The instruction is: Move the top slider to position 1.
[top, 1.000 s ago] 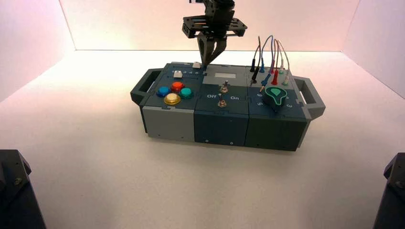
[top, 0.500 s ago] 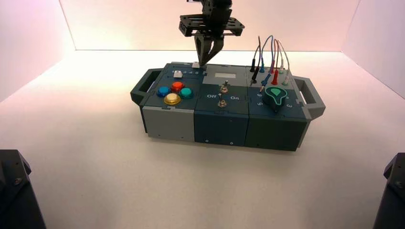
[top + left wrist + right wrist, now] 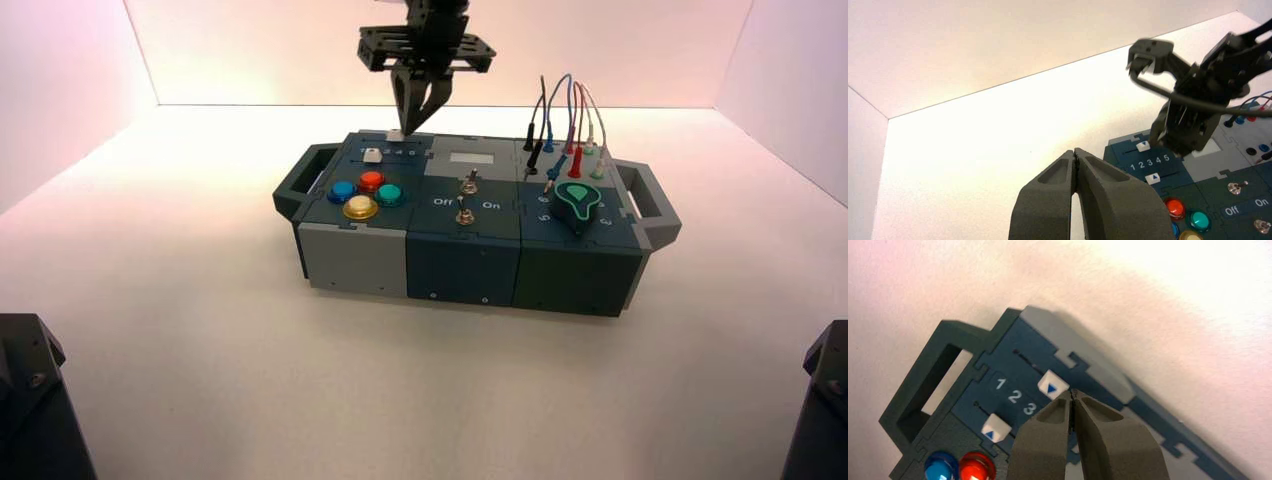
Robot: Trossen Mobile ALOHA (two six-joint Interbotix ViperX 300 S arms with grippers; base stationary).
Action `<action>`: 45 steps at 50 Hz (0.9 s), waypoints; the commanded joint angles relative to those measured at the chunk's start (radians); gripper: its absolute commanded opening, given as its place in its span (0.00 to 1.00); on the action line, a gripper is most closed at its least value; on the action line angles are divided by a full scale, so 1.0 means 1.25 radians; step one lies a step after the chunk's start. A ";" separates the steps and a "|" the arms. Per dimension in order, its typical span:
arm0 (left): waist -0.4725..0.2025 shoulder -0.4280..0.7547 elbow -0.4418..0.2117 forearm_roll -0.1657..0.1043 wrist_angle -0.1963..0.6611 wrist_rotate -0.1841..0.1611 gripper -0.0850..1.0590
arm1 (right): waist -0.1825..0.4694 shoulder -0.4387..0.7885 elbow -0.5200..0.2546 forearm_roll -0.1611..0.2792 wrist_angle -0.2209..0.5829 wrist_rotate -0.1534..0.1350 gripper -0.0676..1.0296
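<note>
the right gripper [image 3: 1073, 394], squeezed shut and empty, is at the top slider's [image 3: 1053, 385] side away from the 1 [image 3: 1000, 383], likely to push it there. the slider sits about two numbers past the 1. the left gripper [image 3: 1075, 151], closed, waits well apart from the 1.

White top slider [image 3: 1053, 384] with blue triangle, seemingly dark blue panel [image 3: 1020, 342].

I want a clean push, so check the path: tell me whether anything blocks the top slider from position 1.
Nothing visible does. Between the top slider and the track's end by position 1, the track shows bare. The right gripper is at the slider's other side, toward the higher numbers.
</note>
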 commanded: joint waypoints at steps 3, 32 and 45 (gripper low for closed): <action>-0.001 -0.006 -0.032 -0.001 -0.004 0.002 0.05 | 0.017 -0.011 -0.022 0.013 -0.001 0.002 0.04; -0.001 -0.006 -0.031 -0.001 -0.001 0.002 0.05 | 0.033 0.023 -0.108 0.018 0.039 0.000 0.04; -0.001 -0.006 -0.031 -0.001 0.000 0.002 0.05 | 0.033 0.040 -0.140 0.010 0.079 -0.001 0.04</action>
